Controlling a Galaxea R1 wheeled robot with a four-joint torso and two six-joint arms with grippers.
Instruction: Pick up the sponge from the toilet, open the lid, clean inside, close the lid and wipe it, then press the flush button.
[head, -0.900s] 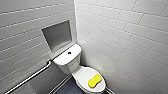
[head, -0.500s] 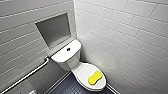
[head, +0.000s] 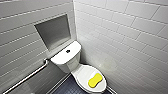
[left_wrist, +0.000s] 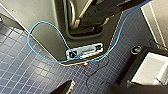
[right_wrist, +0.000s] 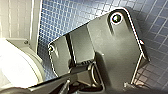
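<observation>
Sponge (head: 95, 80) lies flat on the shut lid (head: 83, 74) of the toilet (head: 67, 58), toward the front and skewed to the bowl's axis. Step in hand is judged to be the pickup, not yet begun. It is best taken from above, across the narrow waist, and lifted straight so it does not skid on glossy plastic. Both arms' jaws stand wide apart. Obstructions: tiled wall (head: 125, 45) close beside the bowl, rail (head: 27, 77) and niche (head: 53, 31) on the other wall.
</observation>
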